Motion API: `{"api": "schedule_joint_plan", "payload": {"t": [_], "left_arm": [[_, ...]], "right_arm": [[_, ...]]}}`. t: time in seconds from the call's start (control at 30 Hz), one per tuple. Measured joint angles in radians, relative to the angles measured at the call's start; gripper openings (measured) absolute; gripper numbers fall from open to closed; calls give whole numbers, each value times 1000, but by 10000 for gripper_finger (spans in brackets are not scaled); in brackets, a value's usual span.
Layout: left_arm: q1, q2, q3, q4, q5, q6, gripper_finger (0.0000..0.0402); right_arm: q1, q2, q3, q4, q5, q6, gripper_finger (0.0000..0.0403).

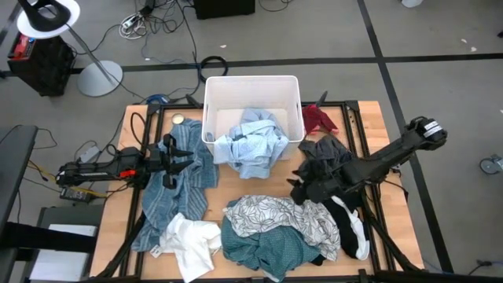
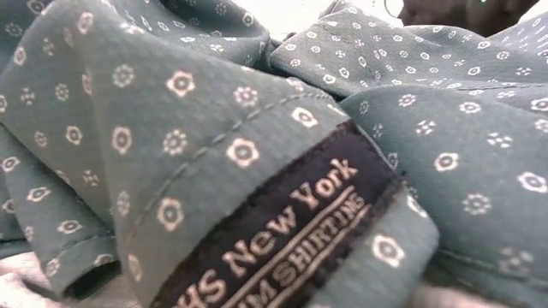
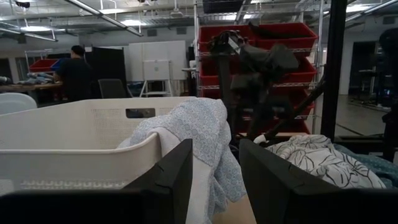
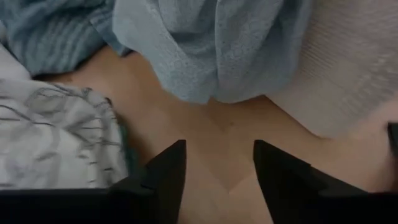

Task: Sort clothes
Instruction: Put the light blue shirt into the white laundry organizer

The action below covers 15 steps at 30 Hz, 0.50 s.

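Several garments lie spread over the wooden desk (image 1: 369, 126) around a white bin (image 1: 252, 88) that stands at its far middle. From the bin a light blue shirt (image 1: 251, 141) spills over the near wall and down onto the desk. On the left side lies a denim-blue garment (image 1: 177, 185), with a plain white piece (image 1: 191, 242) at its near end. At the near middle a white garment with black leaf print (image 1: 279, 214) rests on top of a teal shirt (image 1: 263, 248); the low view is filled by that teal cloth with its small white flowers and a dark woven label (image 2: 282, 231). To the right of the bin is a red garment (image 1: 318, 118), nearer than that a black one (image 1: 326, 153), and a white sock (image 1: 351, 228) lies by the right near edge. The left gripper (image 1: 182, 155) hangs over the denim-blue garment just left of the bin, its fingers apart and holding nothing. The right gripper (image 1: 297, 191) sits low above bare wood between the black garment and the leaf print, pointing toward the hanging light blue shirt, its fingers apart and empty.
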Motion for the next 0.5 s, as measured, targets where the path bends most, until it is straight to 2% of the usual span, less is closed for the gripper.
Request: {"api": "schedule_joint_plan", "payload": {"t": [0.3,0.5], "left_arm": [[0,0,0,0,0,0,137],[0,0,0,0,0,0,137]], "right_arm": [[-101,163,-51,325,36,-281,288],[-182,317,-50,648,18,-467,310]]}}
